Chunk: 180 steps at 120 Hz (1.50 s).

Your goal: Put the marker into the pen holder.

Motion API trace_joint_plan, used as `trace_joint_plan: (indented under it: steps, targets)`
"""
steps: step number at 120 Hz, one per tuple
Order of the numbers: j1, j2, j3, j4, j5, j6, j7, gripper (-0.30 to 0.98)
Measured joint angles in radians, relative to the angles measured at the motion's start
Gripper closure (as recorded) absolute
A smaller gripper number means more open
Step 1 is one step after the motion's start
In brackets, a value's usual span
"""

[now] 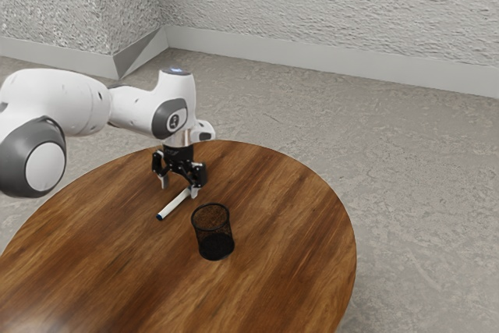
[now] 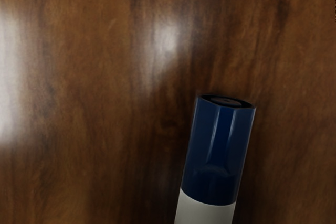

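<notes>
Over the table (image 1: 292, 220), our gripper (image 1: 179, 188) has its jaws spread. Near the pen holder (image 1: 213, 232) lies the marker (image 1: 175, 203), probably light, rigid, slick and apt to roll. We should clamp across its white barrel (image 2: 204, 213) at mid-length, clear of the blue cap (image 2: 218, 153).
</notes>
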Motion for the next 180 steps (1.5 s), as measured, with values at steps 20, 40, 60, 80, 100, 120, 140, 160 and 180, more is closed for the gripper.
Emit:
trace_joint_plan:
  steps: [20,40,60,80,100,120,140,160,180]
  targets:
    - [0.000,0.000,0.000,0.001,-0.002,0.004,0.008,0.03]
    - [0.000,0.001,0.000,0.000,-0.003,0.010,0.014,0.05]
    - [0.000,0.002,0.000,-0.001,-0.003,0.015,0.018,0.15]
    - [0.000,0.002,0.000,-0.001,-0.007,0.018,0.019,0.52]
    - [0.000,0.004,-0.001,-0.003,-0.019,0.019,0.018,0.69]
    - [-0.001,0.004,-0.001,-0.003,-0.020,0.019,0.013,0.73]
    - [-0.007,-0.073,-0.001,-0.016,0.001,0.020,0.005,0.77]
    - [-0.015,-0.273,-0.061,-0.151,0.100,0.064,-0.004,0.78]
    - [-0.017,-0.438,-0.136,-0.324,0.204,0.256,-0.020,0.79]
